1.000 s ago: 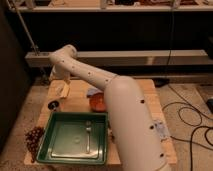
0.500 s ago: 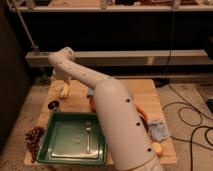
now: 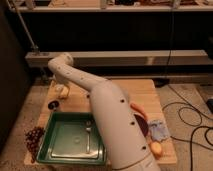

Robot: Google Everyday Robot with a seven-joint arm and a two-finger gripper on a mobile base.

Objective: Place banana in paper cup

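Arm [image 3: 116, 127] farther left now, gripper [image 3: 59, 83] above banana [image 3: 63, 92].

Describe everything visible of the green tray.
The green tray looks like glossy plastic: shallow, roughly square, raised rim, lying flat at the table's front-left. A metal utensil lies inside, toward the right. Dark grapes sit by its left rim. The arm covers its right rim. The end effector is beyond its far side, apart from it.

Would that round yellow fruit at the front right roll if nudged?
Likely: the fruit looks round and lies near the table edge. The blue thing behind it might block it. The gripper hangs at the table's far left.
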